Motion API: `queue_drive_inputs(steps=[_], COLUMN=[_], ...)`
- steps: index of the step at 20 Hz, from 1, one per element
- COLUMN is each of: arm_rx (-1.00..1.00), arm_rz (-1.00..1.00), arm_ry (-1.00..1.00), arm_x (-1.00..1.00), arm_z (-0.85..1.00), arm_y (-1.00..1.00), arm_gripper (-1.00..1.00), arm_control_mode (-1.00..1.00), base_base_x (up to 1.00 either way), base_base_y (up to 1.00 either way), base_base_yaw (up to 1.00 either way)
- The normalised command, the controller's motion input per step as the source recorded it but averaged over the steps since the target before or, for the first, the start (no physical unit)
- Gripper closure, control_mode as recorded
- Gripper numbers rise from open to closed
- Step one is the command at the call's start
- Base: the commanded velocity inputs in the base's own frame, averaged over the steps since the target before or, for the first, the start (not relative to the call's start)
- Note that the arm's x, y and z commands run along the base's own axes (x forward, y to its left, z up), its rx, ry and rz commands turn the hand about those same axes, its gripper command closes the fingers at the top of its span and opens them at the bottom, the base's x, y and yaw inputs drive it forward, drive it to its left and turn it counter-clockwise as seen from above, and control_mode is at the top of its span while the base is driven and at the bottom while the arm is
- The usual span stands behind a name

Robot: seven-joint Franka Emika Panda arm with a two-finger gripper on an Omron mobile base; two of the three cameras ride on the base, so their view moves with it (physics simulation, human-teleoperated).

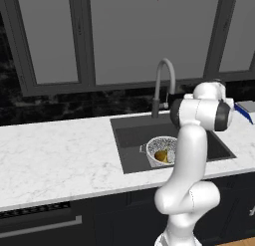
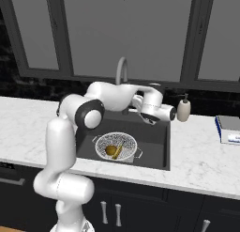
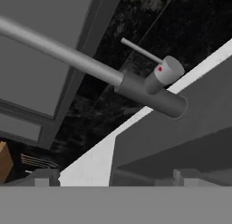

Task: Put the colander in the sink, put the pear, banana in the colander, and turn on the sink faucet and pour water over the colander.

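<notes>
The colander stands in the front part of the sink, and its rim is partly behind my arm in the left base view. Inside it lie the golden-brown pear and, right beside it, the thin yellow banana. The sink faucet rises behind the basin. My gripper hovers over the back of the sink, short of the faucet. In the hand view the gripper is open and empty, facing the faucet's dark base and lever handle.
A white soap bottle stands on the counter just right of my hand. A blue and white flat item lies further right. White marble counter runs left of the sink, and dark windows stand behind.
</notes>
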Motion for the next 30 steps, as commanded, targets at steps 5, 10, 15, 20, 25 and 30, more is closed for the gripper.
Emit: queue_drive_inputs(steps=[5,10,15,20,25,30], arm_rx=[0.03,0.01,0.0,0.0,0.0,0.0], arm_rz=[0.0,0.0,0.0,0.0,0.0,0.0], arm_ry=[0.0,0.0,0.0,0.0,0.0,0.0], arm_x=[0.49,0.44,0.42,0.36,0.33,0.22], arm_z=[-0.02,0.0,-0.09,-0.12,-0.13,-0.1], arm_y=[0.26,0.19,0.04,0.0,0.0,0.0], arm_gripper=[-1.0,-1.0,-1.0,-1.0,-1.0,-1.0], arm_control_mode=[-1.0,-1.0,-1.0,-1.0,-1.0,-1.0], base_base_x=[0.0,0.0,0.0,0.0,0.0,0.0], base_base_y=[0.0,0.0,0.0,0.0,0.0,0.0], base_base_yaw=[0.0,0.0,0.0,0.0,0.0,0.0])
